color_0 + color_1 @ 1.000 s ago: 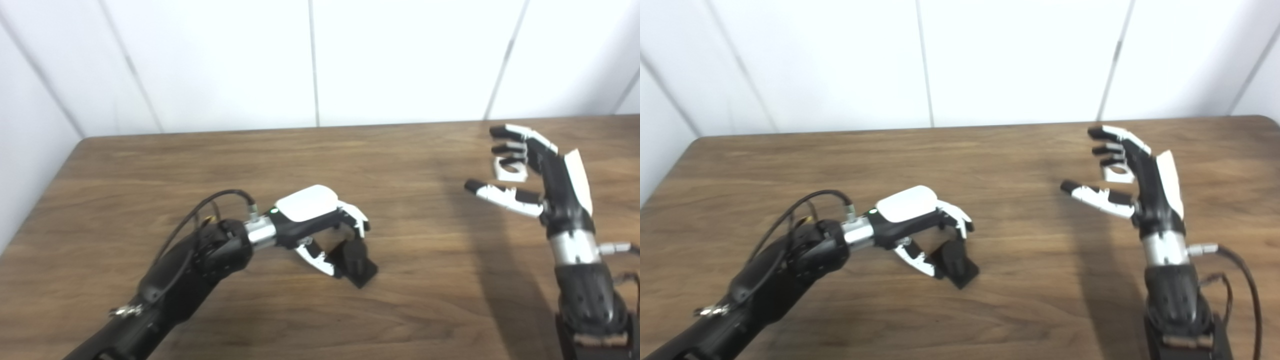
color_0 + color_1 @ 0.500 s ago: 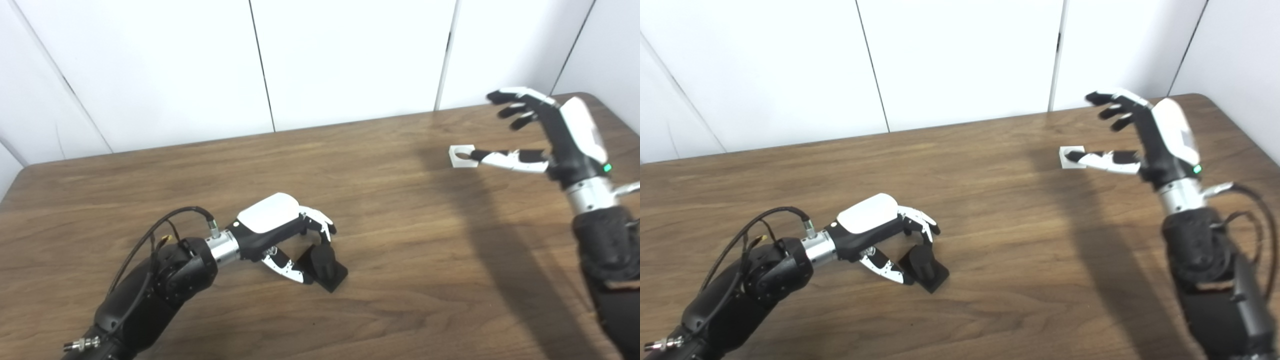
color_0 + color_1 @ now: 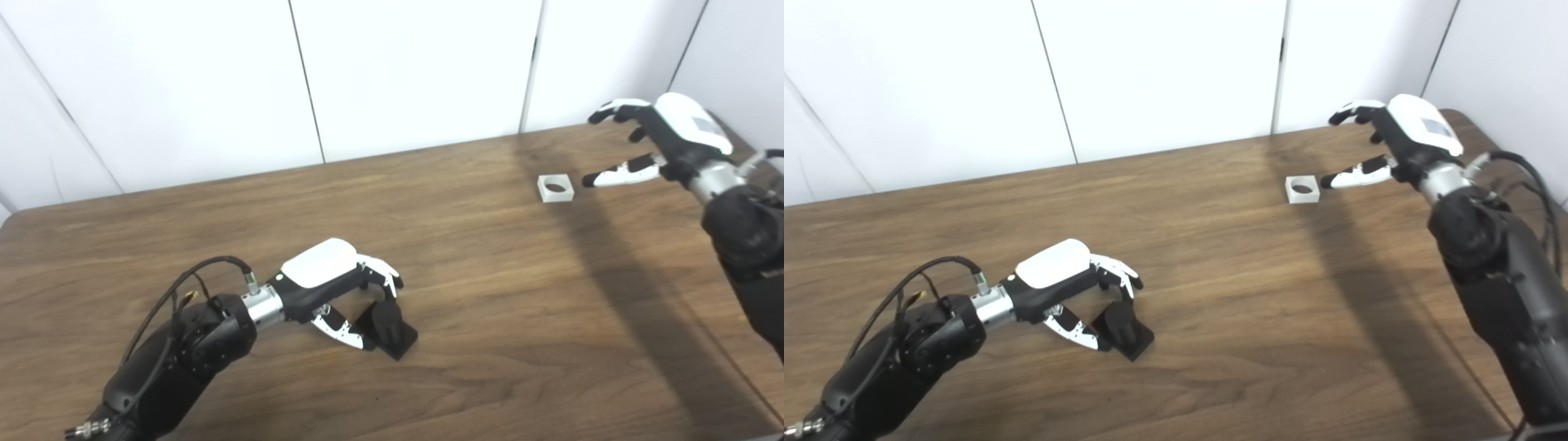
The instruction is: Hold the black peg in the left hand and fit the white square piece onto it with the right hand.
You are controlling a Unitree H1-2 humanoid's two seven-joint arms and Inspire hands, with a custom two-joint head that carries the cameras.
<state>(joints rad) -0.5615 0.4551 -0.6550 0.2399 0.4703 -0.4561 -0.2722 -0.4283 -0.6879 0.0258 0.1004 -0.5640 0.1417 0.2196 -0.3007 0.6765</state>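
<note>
Your left hand (image 3: 343, 288) near the table's (image 3: 490, 318) front left, curled around the peg (image 3: 387, 327) standing on the tabletop, your right hand (image 3: 664, 144) far back at the right, square piece (image 3: 555, 187) lying on the table just left of its thumb, well apart from the peg

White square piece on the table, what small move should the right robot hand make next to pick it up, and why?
Probably ease the right robot hand toward the white square piece and close on it. The hand is open, its thumb tip just beside the piece, which lies flat on the table. The left robot hand is already at the black peg.
</note>
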